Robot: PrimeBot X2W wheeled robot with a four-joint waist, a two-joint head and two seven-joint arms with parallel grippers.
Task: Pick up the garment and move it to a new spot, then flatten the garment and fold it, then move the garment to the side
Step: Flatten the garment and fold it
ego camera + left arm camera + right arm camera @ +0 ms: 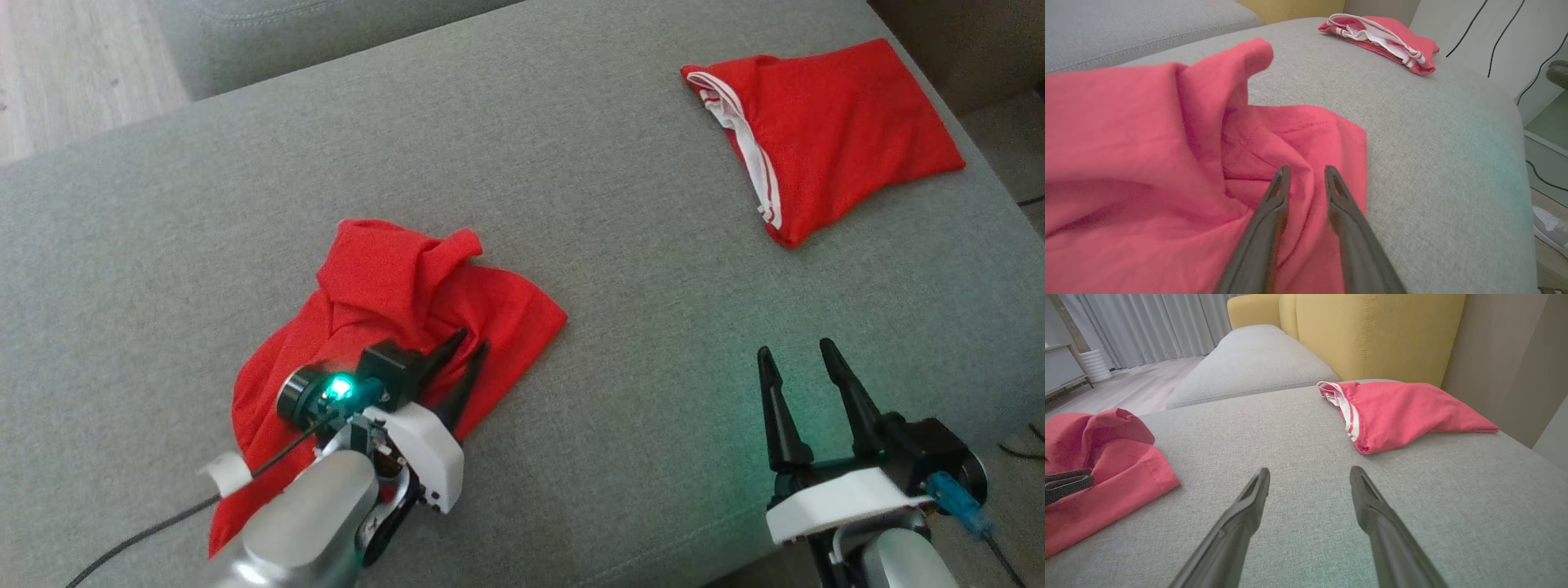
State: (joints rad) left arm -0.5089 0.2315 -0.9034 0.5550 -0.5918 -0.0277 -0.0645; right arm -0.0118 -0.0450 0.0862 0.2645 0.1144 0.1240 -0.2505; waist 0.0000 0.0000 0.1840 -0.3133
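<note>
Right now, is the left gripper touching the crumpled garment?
Touching. Left wrist view: the left gripper pinches a fold of the crumpled garment.

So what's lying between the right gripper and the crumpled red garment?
Nothing lies there. The stretch between the right gripper and the crumpled red garment is bare grey cushion, as the head view and the right wrist view both show.

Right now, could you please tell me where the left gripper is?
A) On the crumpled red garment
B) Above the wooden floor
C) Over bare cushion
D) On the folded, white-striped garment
A: the left gripper sits on the crumpled garment, its fingers nearly closed on a fold of it, while the striped garment lies far off on the cushion.
</note>
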